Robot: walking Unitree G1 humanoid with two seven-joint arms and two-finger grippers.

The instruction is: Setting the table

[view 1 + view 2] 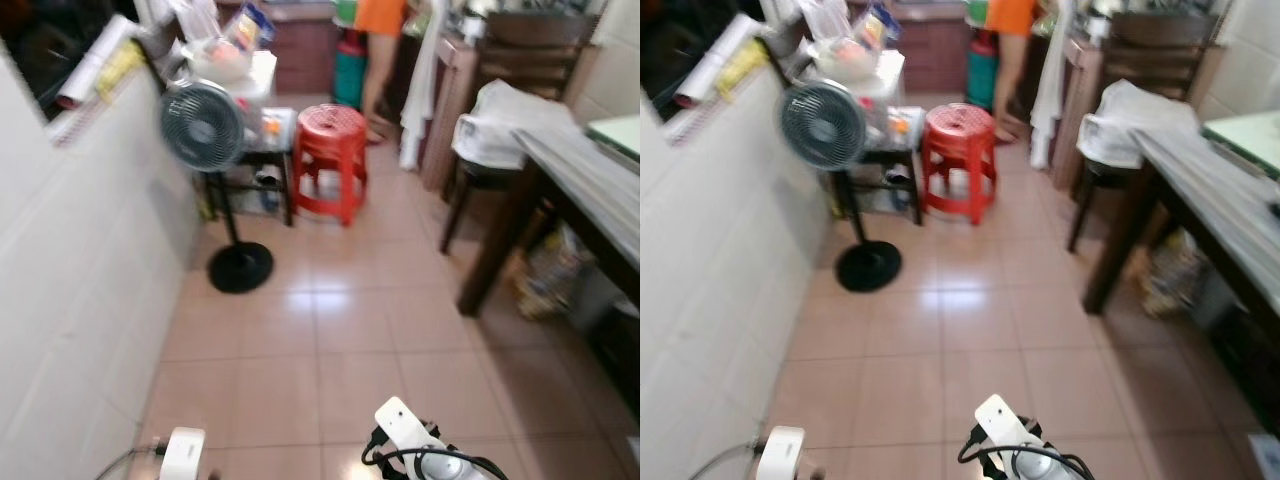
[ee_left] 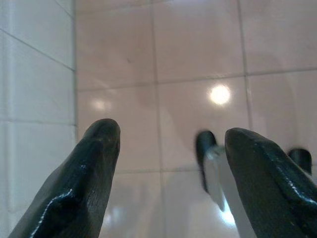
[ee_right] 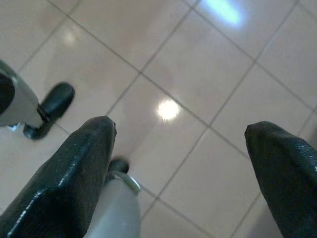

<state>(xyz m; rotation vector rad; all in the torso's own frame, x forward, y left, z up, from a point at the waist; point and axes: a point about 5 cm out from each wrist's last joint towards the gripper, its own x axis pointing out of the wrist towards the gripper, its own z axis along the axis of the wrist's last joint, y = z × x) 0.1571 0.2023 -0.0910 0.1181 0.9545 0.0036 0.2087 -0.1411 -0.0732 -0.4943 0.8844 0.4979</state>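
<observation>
Table (image 1: 580,190) sits at the right side of the room, dark wood legs, pale top; we take it as our landmark. On a chair at its far end rests a white bag or cloth bundle (image 1: 505,125). At the table's outer edge lies something flat and green (image 1: 618,132), too blurred to identify. Under the table we see cluttered bags (image 1: 548,270), contents unclear.

Head views: across the tiled floor (image 1: 330,340) from the table stands a pedestal fan (image 1: 205,125) on a round black base, just beside the white tiled wall (image 1: 70,300). Between fan and table, further back, is a red plastic stool (image 1: 330,160). A small dark side table (image 1: 262,165) stands just beside the stool, loaded with blurred items. Beyond the table's far end, a person in an orange top (image 1: 380,50) stands by the back counter, and a wooden chair (image 1: 1145,55) is near them. Both our arms hang low, well apart from the table; the right forearm (image 1: 420,445) and left wrist (image 1: 182,452) show at the bottom edge.

Left wrist view: left gripper (image 2: 168,148) has its two black fingers spread apart, nothing between them, floor tile and wall beneath. We see the robot's own foot (image 2: 205,148) past them.

Right wrist view: right gripper (image 3: 181,144) fingers also spread wide, holding nothing, over bare tile with light glare.
</observation>
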